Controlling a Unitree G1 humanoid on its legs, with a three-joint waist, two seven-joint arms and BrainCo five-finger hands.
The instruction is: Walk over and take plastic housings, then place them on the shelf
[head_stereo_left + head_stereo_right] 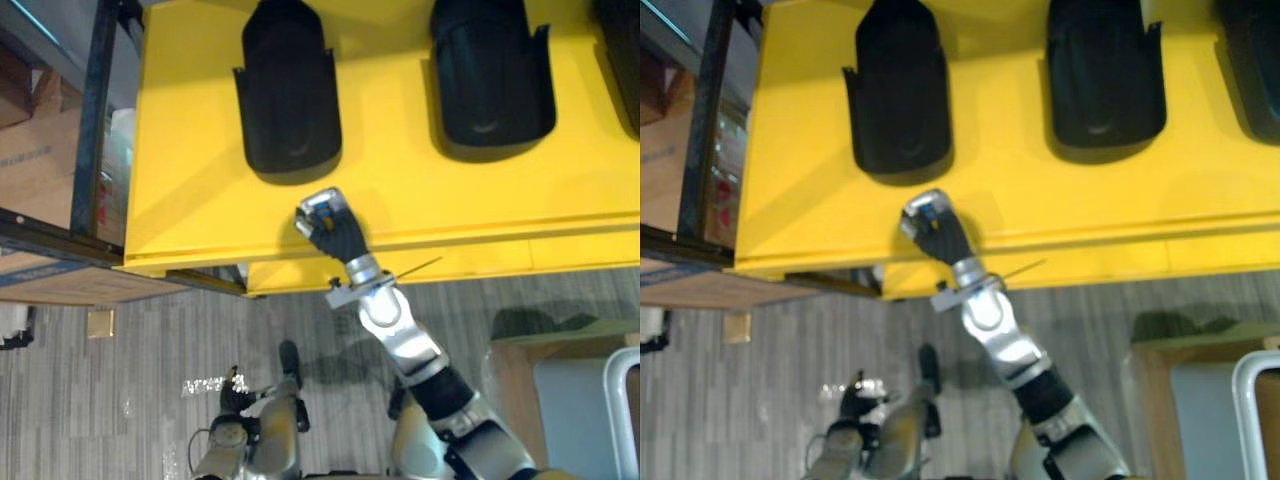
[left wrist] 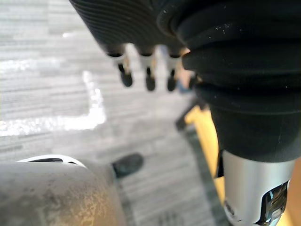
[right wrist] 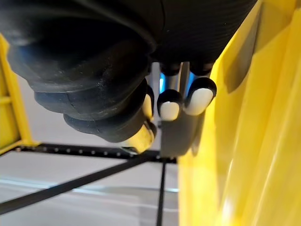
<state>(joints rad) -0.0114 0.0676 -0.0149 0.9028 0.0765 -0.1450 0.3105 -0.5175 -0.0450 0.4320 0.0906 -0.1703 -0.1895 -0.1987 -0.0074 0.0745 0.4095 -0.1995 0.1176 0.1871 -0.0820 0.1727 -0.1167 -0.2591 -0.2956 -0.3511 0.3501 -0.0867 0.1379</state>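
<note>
Black plastic housings, count three, on a yellow surface (image 1: 200,200).
- Left housing (image 1: 290,90): whole, nearest the surface's left edge.
- Middle housing (image 1: 490,70): whole, well apart from the first.
- Right housing (image 1: 625,50): part only, cut off at the side of the view.
- All three have the long axis running from the near edge toward the far edge, with the rounded closed end facing the near edge.

Hands, count two.
- Right hand (image 1: 330,225): over the near edge of the surface, close to the left housing but apart from it. Its fingers (image 3: 200,96) appear curled in and hold nothing.
- Left hand (image 2: 131,23): low beside the surface, over the floor. Its fingers (image 2: 149,82) hang straight and loose, and are empty.

Governing relation: the left housing lies just beyond the right hand, toward the far edge and slightly to the robot's left. Its rounded end is the part closest to the hand. The right hand is by far the nearer of the two. By judgement, a forward reach with the fingers opened would meet that end first.

Other: dark metal rack (image 1: 90,120), count one, off the surface's left edge.
</note>
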